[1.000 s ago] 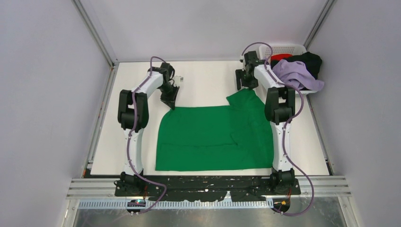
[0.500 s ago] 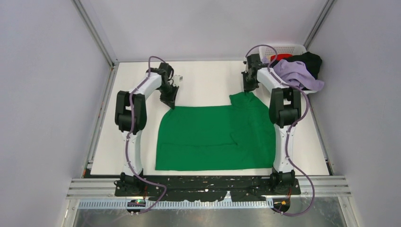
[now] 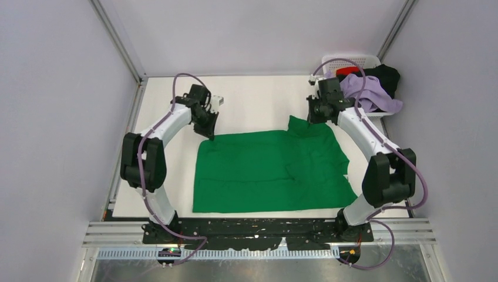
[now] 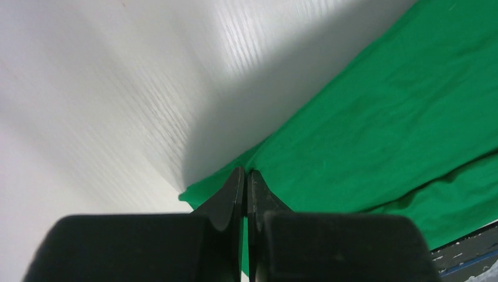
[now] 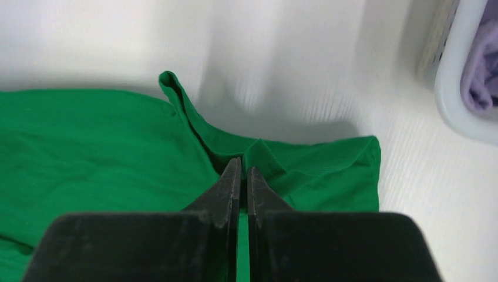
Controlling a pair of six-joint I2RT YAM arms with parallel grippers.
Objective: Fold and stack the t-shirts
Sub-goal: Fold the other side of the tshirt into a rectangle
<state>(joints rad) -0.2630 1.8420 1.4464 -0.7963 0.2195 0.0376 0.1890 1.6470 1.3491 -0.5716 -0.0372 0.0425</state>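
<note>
Green shirt (image 3: 270, 173) lies spread on the white desk (image 3: 258, 97), its far edge lifted, approx. mid-desk, near edge close to the arms' bases. The cloth is doubled over on itself, w/ a fold line across its middle & a step in the layers right of centre. L claw (image 4: 245, 176) sits at the shirt's far-left corner, tips raised off the desk, fingers pressed together w/ the corner pinched betw. them; a sliver of green shows in the slit lower down. R claw (image 5: 244, 170) is at the shirt's far-right part, by a flap that juts toward the back. Its fingers are closed tight too, nipping a small raised ridge of green cloth, w/ a rolled hem curving off left of the tips. Arms reach out either side of the shirt, elbows bowed outward. Beyond the shirt's far-right corner, past the R claw, stands a white basket (image 3: 355, 59). A lavender shirt (image 3: 370, 94) is draped over its rim, a black shirt (image 3: 387, 75) lies behind that & a bit of red shirt (image 3: 347, 71) shows inside. Basket stands apart from the green shirt, bare desk betw. them.
</note>
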